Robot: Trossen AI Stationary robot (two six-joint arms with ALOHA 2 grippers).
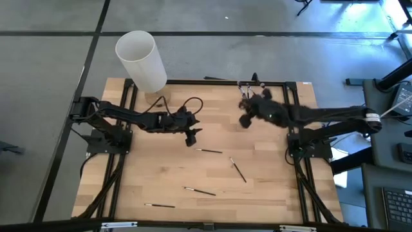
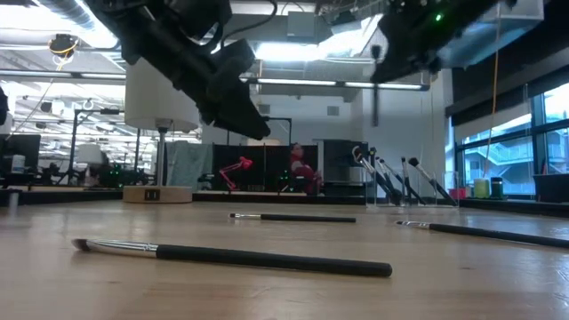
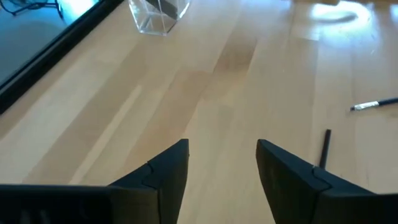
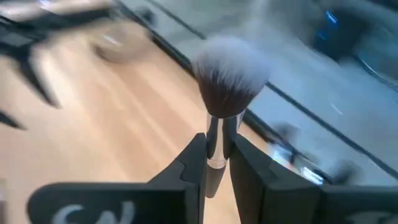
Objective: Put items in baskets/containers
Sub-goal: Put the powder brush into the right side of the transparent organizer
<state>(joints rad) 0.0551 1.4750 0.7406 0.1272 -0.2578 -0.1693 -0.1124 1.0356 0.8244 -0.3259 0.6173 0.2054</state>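
Observation:
Several thin black-handled makeup brushes lie flat on the wooden table: one (image 1: 208, 151) by the middle, one (image 1: 238, 169) to its right, two (image 1: 199, 191) (image 1: 159, 205) nearer the near edge. In the low view the closest brush (image 2: 231, 256) lies across the foreground. The clear plastic holder (image 1: 248, 87) stands at the far edge with brushes leaning in it (image 2: 391, 182). My left gripper (image 1: 191, 135) (image 3: 221, 162) hovers open over bare wood. My right gripper (image 1: 245, 120) (image 4: 217, 146) is in the air just near of the holder, shut on a thick brush with a fluffy tuft (image 4: 230, 74). My right gripper pinches the thick brush between its two fingers at the silver ferrule (image 4: 216, 140), just below the tuft. The white-tipped brown tuft stands up above the fingertips, crosswise to them. The brush is lifted clear of the table; its handle end hangs down below the fingers.
A tall white cylinder (image 1: 141, 61) stands at the table's far left corner. Black frame rails (image 1: 193, 82) run along the far edge and both sides. Bare wood (image 1: 154, 167) lies between the scattered brushes. Room furniture shows beyond the far edge in the low view.

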